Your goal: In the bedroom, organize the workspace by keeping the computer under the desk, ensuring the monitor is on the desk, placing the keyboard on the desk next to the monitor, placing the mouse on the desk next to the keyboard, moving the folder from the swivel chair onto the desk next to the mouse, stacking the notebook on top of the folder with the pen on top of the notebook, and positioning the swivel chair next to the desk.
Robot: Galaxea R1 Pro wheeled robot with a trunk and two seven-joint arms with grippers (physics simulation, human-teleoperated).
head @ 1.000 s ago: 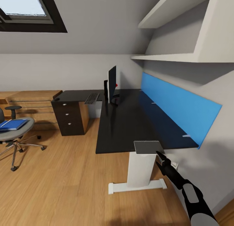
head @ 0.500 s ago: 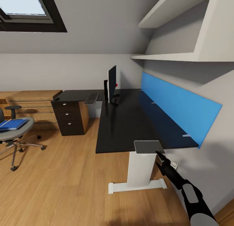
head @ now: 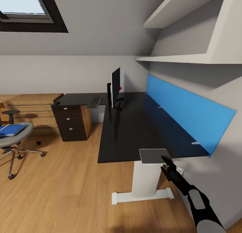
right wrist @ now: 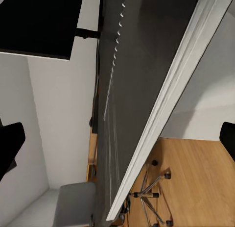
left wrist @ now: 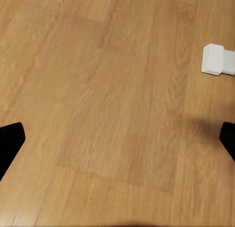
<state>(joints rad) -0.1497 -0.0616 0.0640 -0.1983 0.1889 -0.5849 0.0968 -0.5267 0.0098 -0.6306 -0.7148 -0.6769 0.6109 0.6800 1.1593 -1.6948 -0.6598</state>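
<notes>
Attic bedroom with grey sloped walls, a dark-framed skylight (head: 20, 11) at upper left and a light wooden plank floor (head: 60, 189). At far left, the grey upholstered swivel chair (head: 13, 139) on its chrome star base stands well apart from the desk, with the flat bright blue folder (head: 11, 129) lying on its seat. Low wooden shelving (head: 32, 107) sits against the back wall. Next, the black drawer unit (head: 69, 123) carries the short wing of the glossy black L-shaped desk (head: 127, 129); the small black mouse (head: 57, 102) and the dark-keyed keyboard (head: 94, 102) lie on that wing, the keyboard just beside the thin black-fronted monitor (head: 115, 87), which stands upright and edge-on. The blue back panel (head: 188, 115) runs along the right wall under white wall shelves (head: 181, 28). The small greyish notebook (head: 155, 156) lies by the open right gripper (head: 167, 161) at the desk's near edge, above the white pedestal leg (head: 145, 179). The left gripper (left wrist: 117, 138) is spread wide over bare floor.

Against the earlier frames, the whole view has shifted slightly; the notebook sits a little lower
</notes>
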